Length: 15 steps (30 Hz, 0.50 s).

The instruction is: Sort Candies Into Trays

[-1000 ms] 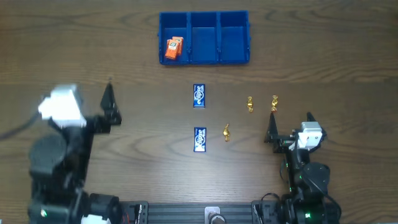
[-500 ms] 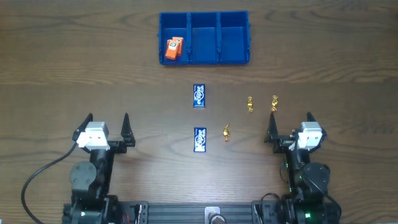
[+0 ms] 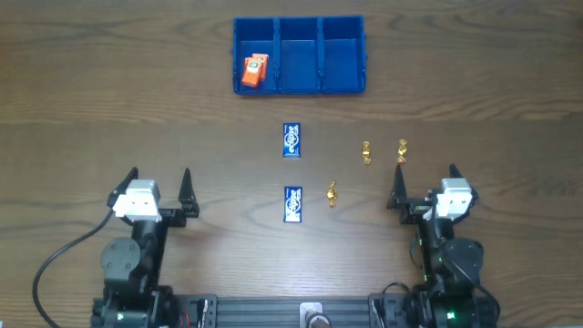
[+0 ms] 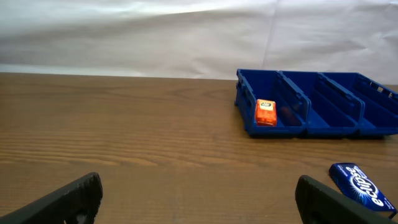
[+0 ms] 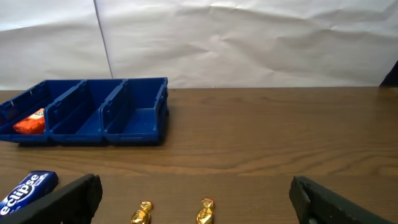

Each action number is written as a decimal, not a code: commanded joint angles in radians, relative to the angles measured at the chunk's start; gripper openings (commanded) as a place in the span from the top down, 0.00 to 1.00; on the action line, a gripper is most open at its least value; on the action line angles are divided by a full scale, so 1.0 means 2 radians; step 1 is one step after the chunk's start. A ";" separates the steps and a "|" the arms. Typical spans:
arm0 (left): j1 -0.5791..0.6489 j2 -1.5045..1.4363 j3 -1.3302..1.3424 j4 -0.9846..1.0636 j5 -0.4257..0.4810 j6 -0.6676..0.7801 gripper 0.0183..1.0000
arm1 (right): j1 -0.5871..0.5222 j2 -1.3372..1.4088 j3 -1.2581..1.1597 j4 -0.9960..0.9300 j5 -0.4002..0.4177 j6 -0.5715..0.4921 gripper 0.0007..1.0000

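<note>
Here, the tray holds orange candies, leftmost compartment.

left end effector lowered, drawn back

Matt wood table — tray glossy plastic, v. smooth.

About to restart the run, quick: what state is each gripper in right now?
Left gripper: open, holding nothing.
Right gripper: open, holding nothing.
</note>
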 commanded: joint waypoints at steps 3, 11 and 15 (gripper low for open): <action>0.002 -0.005 -0.007 -0.023 -0.003 0.009 0.00 | -0.002 -0.003 -0.001 -0.002 -0.001 -0.006 0.00; 0.002 -0.005 -0.007 -0.023 -0.002 0.009 0.00 | -0.002 -0.003 -0.001 -0.002 -0.001 -0.006 0.00; 0.002 -0.005 -0.007 -0.023 -0.003 0.009 0.00 | -0.002 -0.003 -0.001 0.029 -0.001 0.004 0.00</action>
